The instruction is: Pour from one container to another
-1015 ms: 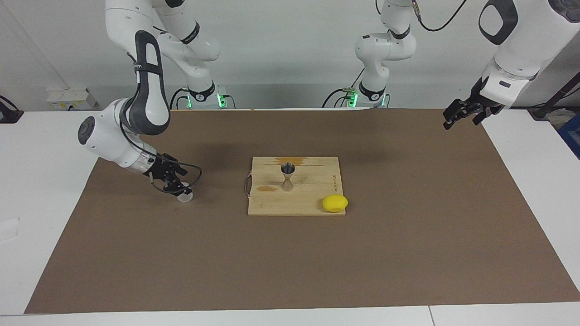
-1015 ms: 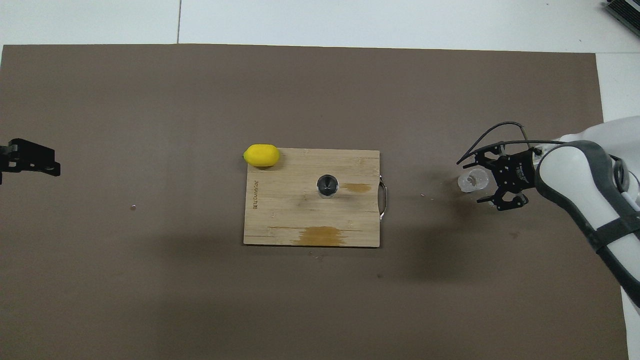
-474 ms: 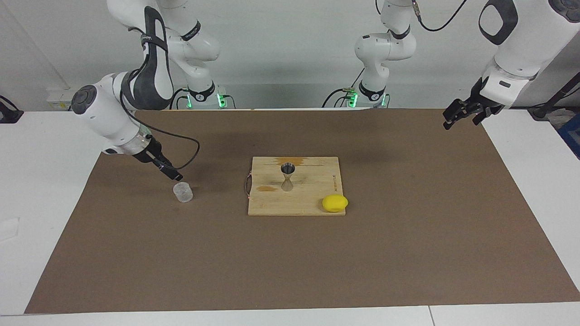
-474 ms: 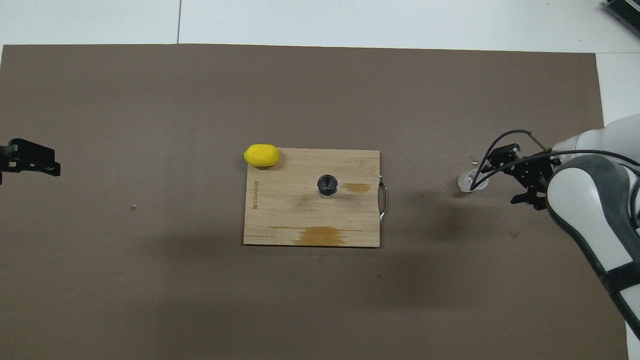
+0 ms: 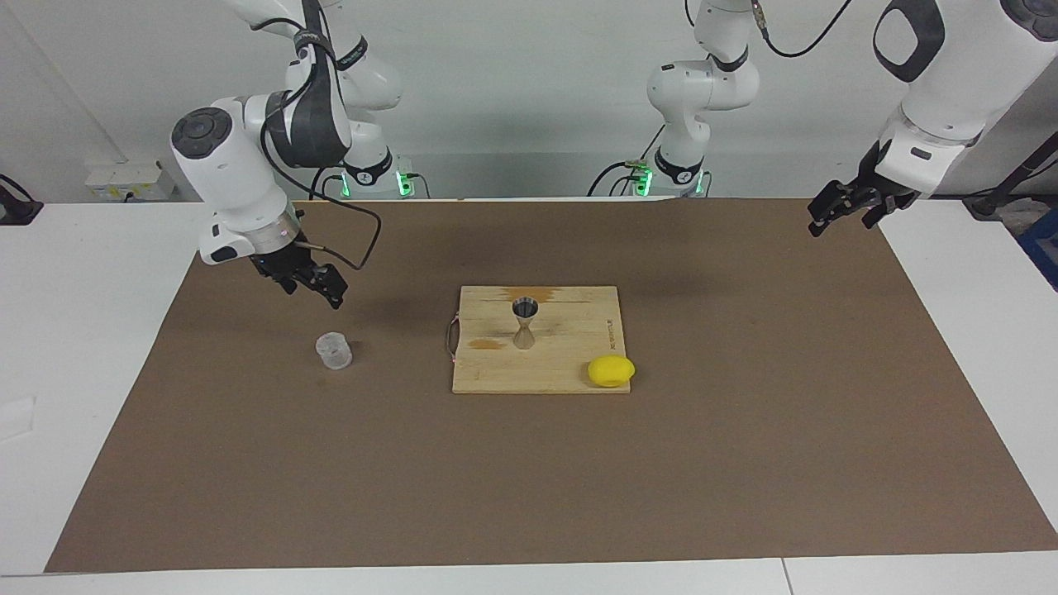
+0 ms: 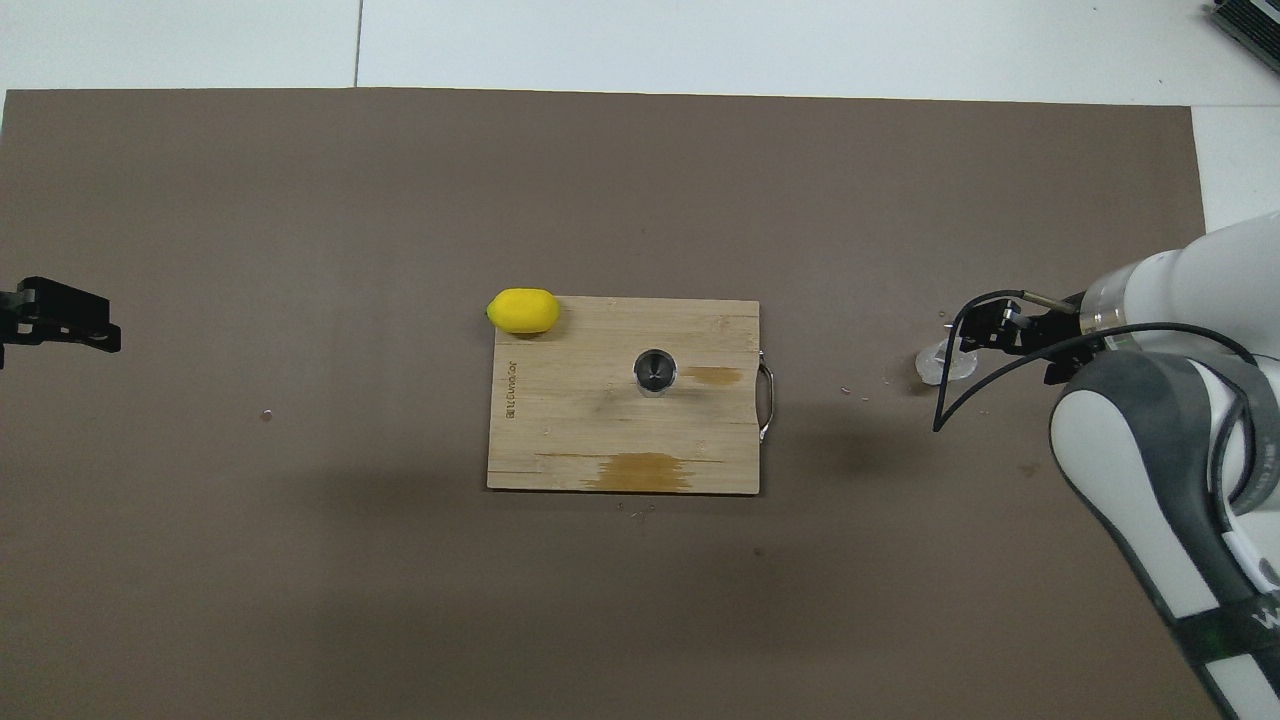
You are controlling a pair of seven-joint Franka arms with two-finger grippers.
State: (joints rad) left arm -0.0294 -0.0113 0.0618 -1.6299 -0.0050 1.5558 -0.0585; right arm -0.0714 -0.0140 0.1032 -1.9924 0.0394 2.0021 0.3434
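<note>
Facing view: your right gripper (image 5: pixel 318 283) hangs empty above the mat, grip state unreadable; the cup (image 5: pixel 334 350) stands upright below it, apart, well toward the right arm's end from the jigger (image 5: pixel 526 324).

Overhead view: the cup (image 6: pixel 938 366) shows at that gripper's (image 6: pixel 985 330) tip. Your left gripper (image 6: pixel 62 317) waits much farther off.

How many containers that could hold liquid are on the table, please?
2: the clear cup upright on the brown mat toward the right arm's end, and the steel jigger upright on the wooden board. None seems hidden.

Open brown mat (image 5: pixel 744 463) surrounds the cutting board (image 5: pixel 570 376). On the board, only the lemon (image 5: pixel 611 370) stands near the jigger (image 5: pixel 525 323). The clear cup (image 5: pixel 334 350) stands alone, with the right gripper (image 5: pixel 318 285) raised seemingly clear above it.
</note>
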